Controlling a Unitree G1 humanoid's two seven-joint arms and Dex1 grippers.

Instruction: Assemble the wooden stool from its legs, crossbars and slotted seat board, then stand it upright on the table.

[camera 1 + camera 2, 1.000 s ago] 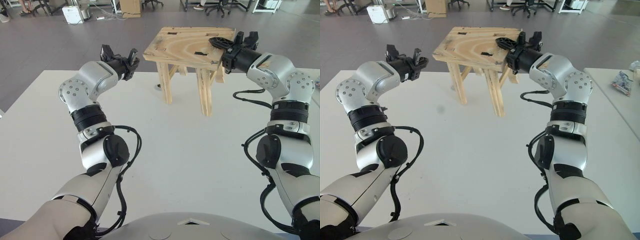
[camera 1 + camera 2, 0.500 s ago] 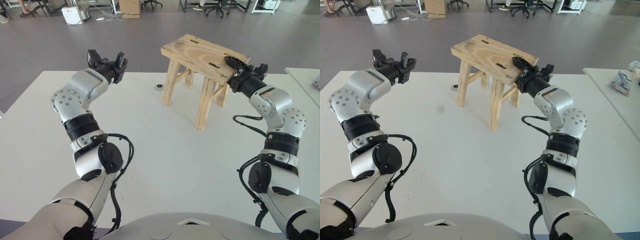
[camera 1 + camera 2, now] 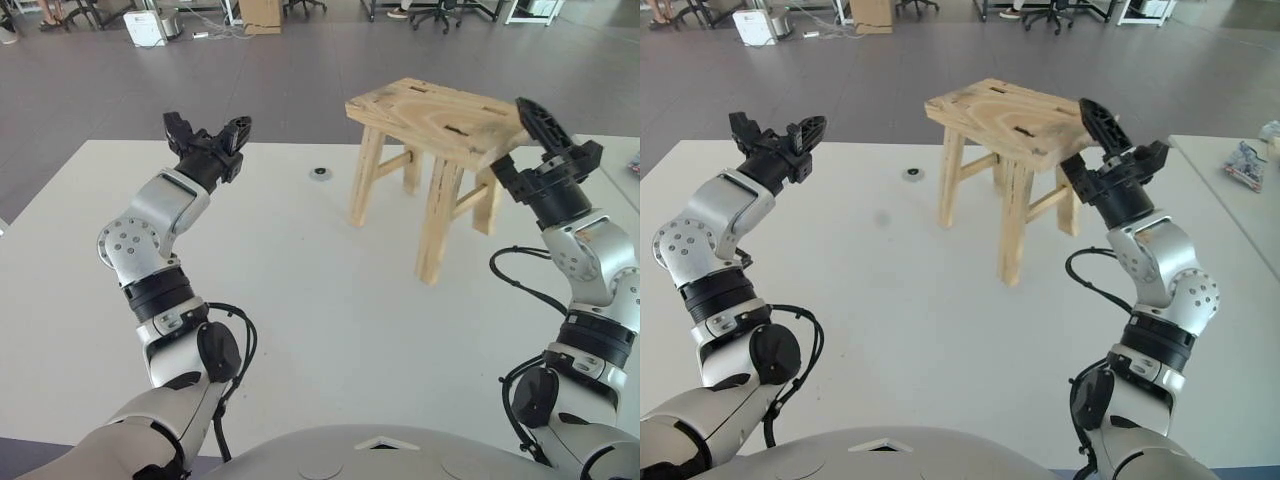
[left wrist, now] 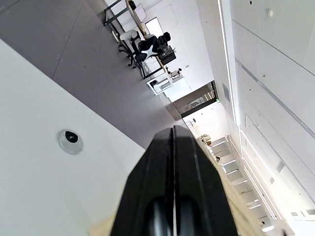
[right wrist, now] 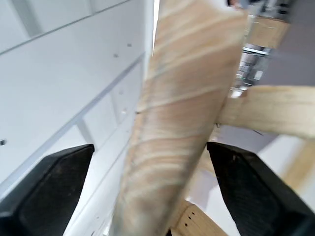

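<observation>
The wooden stool [image 3: 435, 110] stands upright on its legs on the white table [image 3: 300, 300], towards the far right. My right gripper [image 3: 558, 135] is at the seat's right edge and is open. In the right wrist view a wooden part of the stool [image 5: 172, 113] runs between the two fingers with a gap on each side. My left gripper [image 3: 207, 135] is raised over the table's far left, well apart from the stool. In the left wrist view its fingers [image 4: 173, 147] are pressed together with nothing between them.
A small round disc [image 3: 320, 173] lies on the table near the far edge, left of the stool. A second table with a packet [image 3: 1245, 160] stands to the right. Office floor and chairs lie beyond the far edge.
The stool went from tilted in my right gripper to standing on its legs. The right fingers came off the seat top. The left arm drew away to the left. The head camera did not shift.
</observation>
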